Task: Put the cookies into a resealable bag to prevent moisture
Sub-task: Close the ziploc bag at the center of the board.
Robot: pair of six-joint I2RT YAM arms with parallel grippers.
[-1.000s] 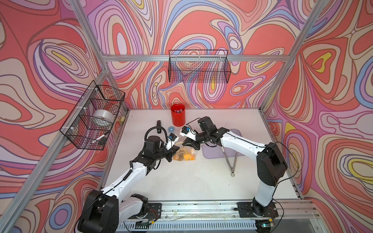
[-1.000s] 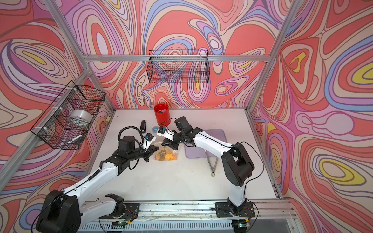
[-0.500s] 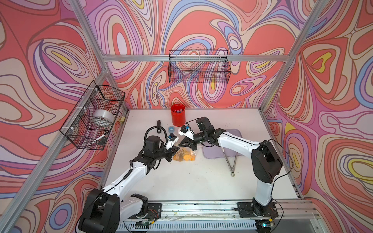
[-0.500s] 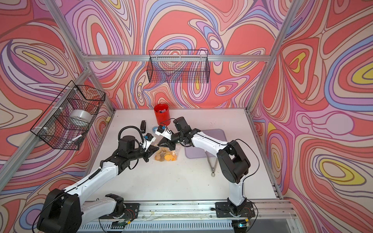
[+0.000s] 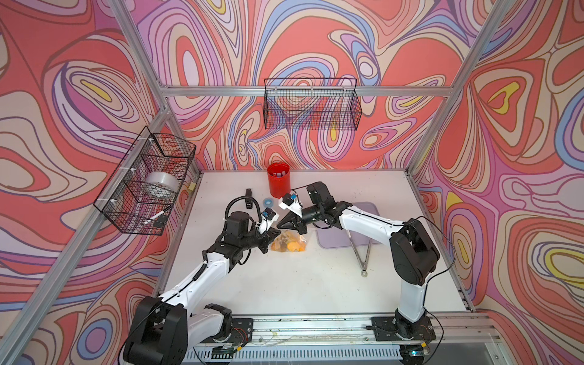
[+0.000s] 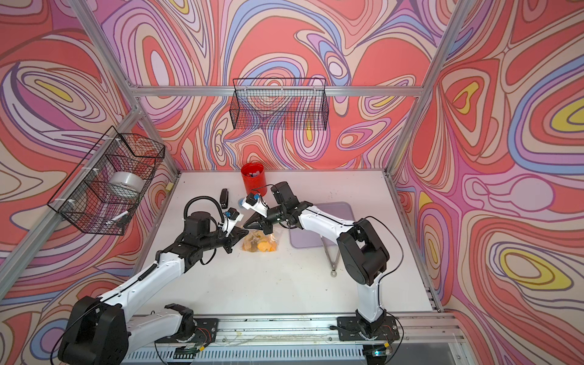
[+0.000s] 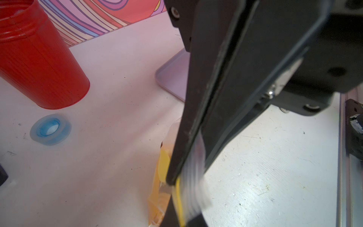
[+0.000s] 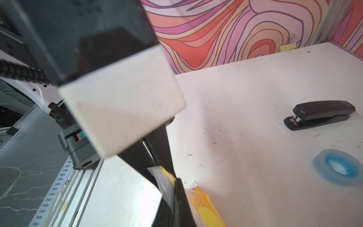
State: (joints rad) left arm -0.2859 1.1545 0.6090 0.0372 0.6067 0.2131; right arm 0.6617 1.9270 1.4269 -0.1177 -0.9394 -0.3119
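Note:
The resealable bag (image 5: 289, 244) (image 6: 261, 245) hangs crinkled over the white table, mid-field in both top views. The cookies (image 5: 294, 247) (image 6: 263, 246) show through it as orange and brown shapes. My left gripper (image 5: 268, 240) (image 7: 176, 218) is shut on the bag's top strip at its left end. My right gripper (image 5: 282, 225) (image 8: 172, 206) comes in from the right, its tips almost meeting the left's. Its jaws pinch the same clear strip (image 8: 164, 184). Yellow-orange bag film (image 7: 163, 167) bulges beside the jaws in both wrist views.
Behind the grippers stand a red cup (image 5: 278, 180), a blue tape ring (image 5: 269, 201) and a black stapler (image 5: 249, 199). A lilac tray (image 5: 366, 218) lies under the right forearm, metal tongs (image 5: 360, 252) across its near edge. Wire baskets (image 5: 311, 104) hang on the walls.
My right gripper has slid left along the bag's top strip, closer to the left gripper. The left gripper and the bag have stayed put.

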